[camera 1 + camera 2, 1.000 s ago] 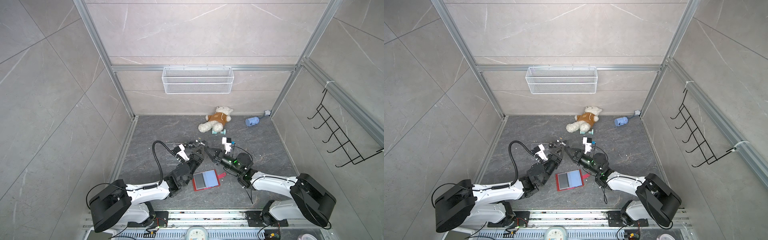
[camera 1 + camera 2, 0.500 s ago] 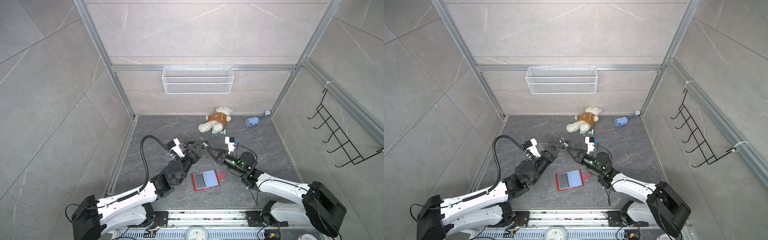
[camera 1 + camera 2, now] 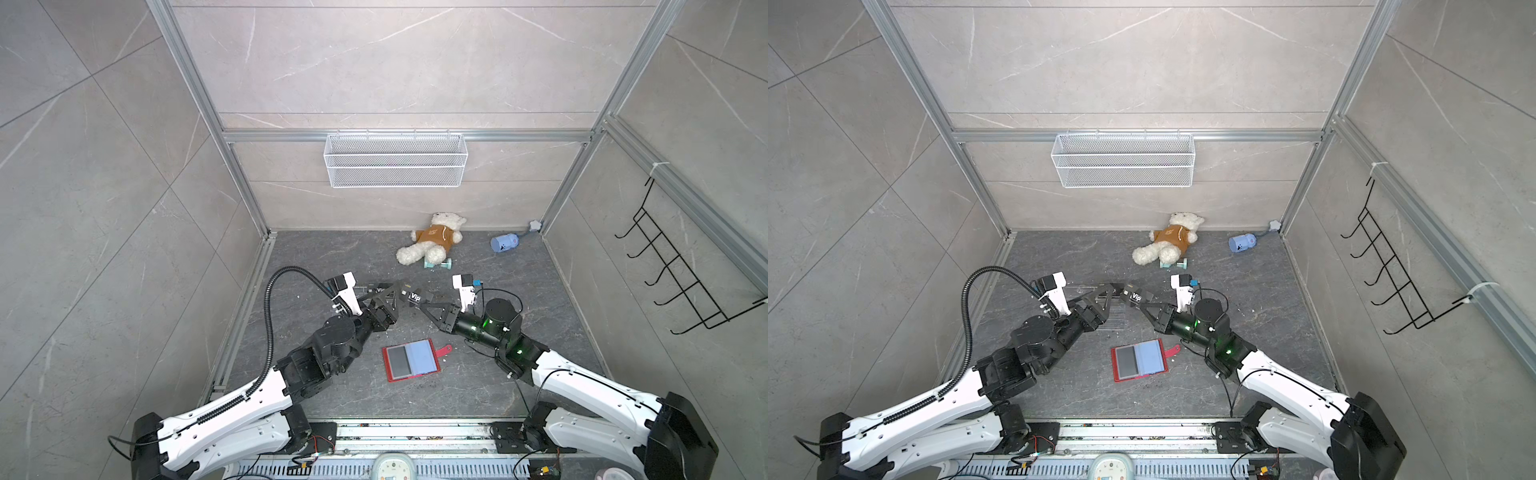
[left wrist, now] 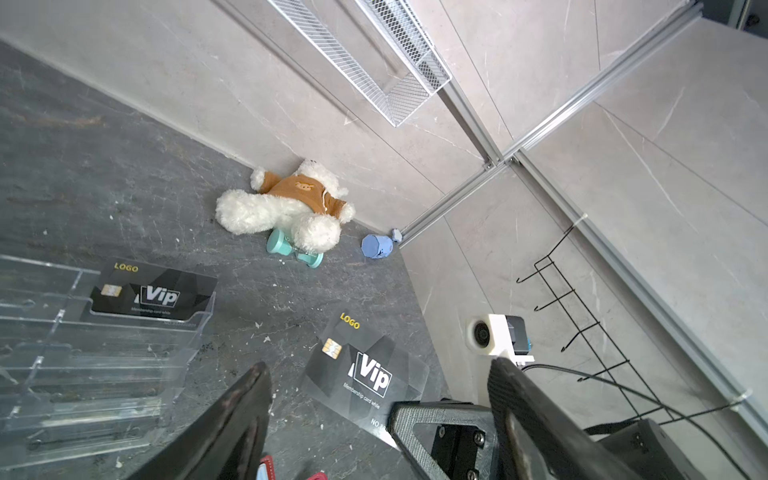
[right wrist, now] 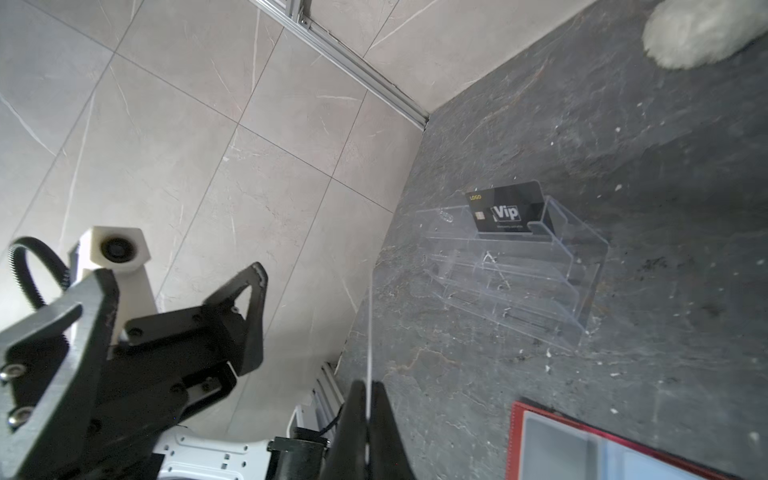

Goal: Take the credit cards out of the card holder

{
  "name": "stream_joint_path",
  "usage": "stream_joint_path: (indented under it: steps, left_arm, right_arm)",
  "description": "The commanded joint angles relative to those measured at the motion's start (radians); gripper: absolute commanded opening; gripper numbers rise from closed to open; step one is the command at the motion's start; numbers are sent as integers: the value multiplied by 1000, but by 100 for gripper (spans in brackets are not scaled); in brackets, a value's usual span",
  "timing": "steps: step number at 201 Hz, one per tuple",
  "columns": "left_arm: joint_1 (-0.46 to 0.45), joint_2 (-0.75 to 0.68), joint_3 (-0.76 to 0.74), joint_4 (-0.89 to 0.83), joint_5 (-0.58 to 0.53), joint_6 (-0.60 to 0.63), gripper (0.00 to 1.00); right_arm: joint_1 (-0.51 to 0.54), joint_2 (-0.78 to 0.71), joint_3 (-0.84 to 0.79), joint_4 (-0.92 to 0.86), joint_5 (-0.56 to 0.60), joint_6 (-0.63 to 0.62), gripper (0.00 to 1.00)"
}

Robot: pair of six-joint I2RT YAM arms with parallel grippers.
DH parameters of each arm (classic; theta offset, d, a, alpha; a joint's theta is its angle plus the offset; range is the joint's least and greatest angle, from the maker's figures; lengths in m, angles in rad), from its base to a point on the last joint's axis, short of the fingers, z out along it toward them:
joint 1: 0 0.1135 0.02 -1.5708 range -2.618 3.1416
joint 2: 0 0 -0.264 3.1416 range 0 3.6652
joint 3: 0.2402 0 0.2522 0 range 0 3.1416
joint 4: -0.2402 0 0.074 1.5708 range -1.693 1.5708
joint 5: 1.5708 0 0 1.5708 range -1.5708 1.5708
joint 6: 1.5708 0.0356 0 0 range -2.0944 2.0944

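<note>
The red card holder [image 3: 389, 376] [image 3: 1118, 377] lies open on the dark floor with a dark grey card [image 3: 399, 360] in one sleeve. Its corner shows in the right wrist view [image 5: 515, 436]. My right gripper [image 3: 419, 304] [image 3: 1141, 304] [image 5: 368, 386] is shut on the edge of a black "Vip" credit card [image 3: 414, 296] [image 3: 1136, 296] [image 4: 368, 372], held above the floor and seen edge-on in the right wrist view [image 5: 368, 332]. My left gripper [image 3: 388, 291] [image 3: 1108, 291] [image 4: 378, 368] [image 5: 178, 276] stands open right beside that card, touching nothing.
A clear acrylic tiered rack [image 4: 83, 353] [image 5: 519, 282] stands under the left gripper with another Vip card [image 4: 153, 293] [image 5: 509, 212] in its top tier. A teddy bear [image 3: 432, 243], a teal dumbbell [image 4: 291, 249] and a blue bottle [image 3: 504, 242] lie near the back wall.
The left gripper's jaws have spread wider beside the card. The left gripper has lifted a little and the left arm has stretched out. The right gripper still grips the card.
</note>
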State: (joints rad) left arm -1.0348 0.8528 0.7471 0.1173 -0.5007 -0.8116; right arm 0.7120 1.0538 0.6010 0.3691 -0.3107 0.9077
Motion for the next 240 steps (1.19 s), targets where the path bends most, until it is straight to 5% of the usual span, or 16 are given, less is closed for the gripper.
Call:
stream_joint_path:
  steps: [1, 52, 123, 184, 240]
  left_arm:
    - [-5, -22, 83, -155, 64, 153, 83]
    - [-4, -54, 185, -363, 159, 368, 82]
    - [4, -9, 379, -644, 370, 618, 82]
    - [38, 81, 459, -726, 633, 783, 79]
    - [225, 165, 523, -777, 1027, 891, 74]
  right_arm:
    - [-4, -42, 91, -249, 0, -193, 0]
    - [-3, -88, 233, -571, 21, -466, 0]
    - [-2, -104, 324, -775, 35, -666, 0]
    - [4, -145, 324, -803, -4, -779, 0]
    - [41, -205, 292, -806, -30, -902, 0]
